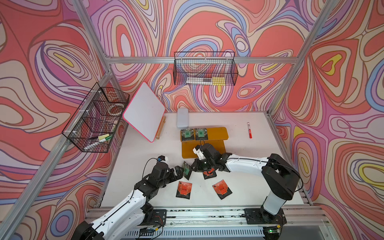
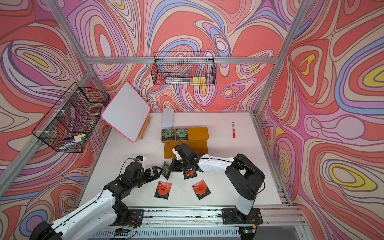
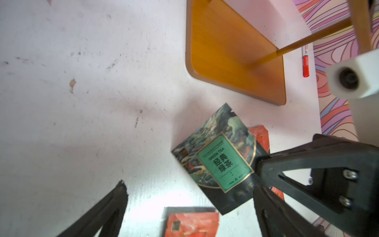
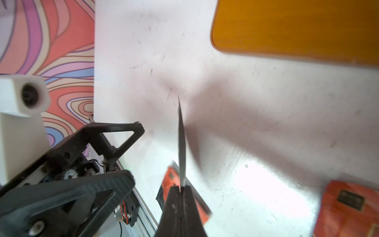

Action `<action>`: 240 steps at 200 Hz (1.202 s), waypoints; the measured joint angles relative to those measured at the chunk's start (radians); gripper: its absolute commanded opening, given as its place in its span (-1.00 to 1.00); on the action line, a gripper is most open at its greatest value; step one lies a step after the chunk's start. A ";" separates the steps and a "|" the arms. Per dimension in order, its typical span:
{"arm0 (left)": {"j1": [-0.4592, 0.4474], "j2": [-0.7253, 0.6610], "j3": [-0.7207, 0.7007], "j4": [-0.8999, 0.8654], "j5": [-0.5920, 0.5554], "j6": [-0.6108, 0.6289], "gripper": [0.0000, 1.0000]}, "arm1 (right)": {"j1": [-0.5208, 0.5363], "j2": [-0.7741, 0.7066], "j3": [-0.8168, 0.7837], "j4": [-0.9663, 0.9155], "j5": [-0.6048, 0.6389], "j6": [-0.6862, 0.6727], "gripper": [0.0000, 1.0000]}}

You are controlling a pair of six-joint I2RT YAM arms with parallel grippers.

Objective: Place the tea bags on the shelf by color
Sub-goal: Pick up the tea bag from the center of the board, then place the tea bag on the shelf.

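My right gripper (image 1: 193, 166) (image 4: 180, 187) is shut on one edge of a green tea bag (image 1: 187, 169) (image 3: 221, 162), which hangs above the table and shows edge-on in the right wrist view. My left gripper (image 1: 180, 172) (image 3: 189, 185) stands open just beside that bag, not gripping it. On the upper board of the yellow shelf (image 1: 217, 133) lie two green tea bags (image 1: 187, 134) (image 1: 200, 133); its lower board (image 1: 188, 151) is bare. Three orange-red tea bags lie on the table (image 1: 184, 189) (image 1: 222, 189), one (image 1: 209, 174) partly under the right gripper.
A red marker (image 1: 249, 129) lies to the right of the shelf. A white box (image 1: 182, 118) stands behind it, and a tilted whiteboard (image 1: 143, 111) at the back left. Black wire baskets hang on the left (image 1: 95, 118) and back (image 1: 204, 68) walls.
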 measured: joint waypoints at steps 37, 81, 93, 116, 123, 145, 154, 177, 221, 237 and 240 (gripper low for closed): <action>0.000 -0.061 0.016 -0.055 -0.029 0.000 0.97 | 0.000 -0.114 -0.006 -0.032 0.053 -0.043 -1.00; 0.000 -0.093 0.032 -0.087 -0.036 0.004 0.98 | 0.000 -0.224 -0.011 -0.109 0.113 -0.080 -1.00; 0.000 -0.095 0.040 -0.091 -0.036 0.008 0.98 | 0.000 -0.258 -0.010 -0.129 0.129 -0.086 -1.00; 0.000 -0.093 0.051 -0.092 -0.023 0.014 0.98 | 0.000 -0.322 -0.003 -0.171 0.163 -0.100 -1.00; 0.000 -0.092 0.053 -0.090 -0.013 0.018 0.98 | 0.000 -0.340 0.002 -0.185 0.176 -0.104 -1.00; 0.000 -0.086 0.060 -0.081 0.017 0.027 0.98 | -0.002 -0.378 0.028 -0.227 0.211 -0.116 -1.00; 0.000 -0.084 0.061 -0.074 0.030 0.031 0.98 | -0.004 -0.391 0.039 -0.239 0.226 -0.122 -1.00; 0.000 -0.077 0.067 -0.061 0.056 0.037 0.98 | -0.023 -0.420 0.061 -0.264 0.254 -0.134 -1.00; 0.000 -0.063 0.079 -0.032 0.087 0.039 0.98 | -0.127 -0.463 0.077 -0.266 0.278 -0.144 -1.00; 0.000 -0.055 0.079 -0.021 0.095 0.039 0.98 | -0.176 -0.469 0.077 -0.264 0.279 -0.144 -1.00; 0.000 -0.055 0.079 -0.020 0.097 0.039 0.98 | -0.185 -0.469 0.077 -0.264 0.279 -0.144 -1.00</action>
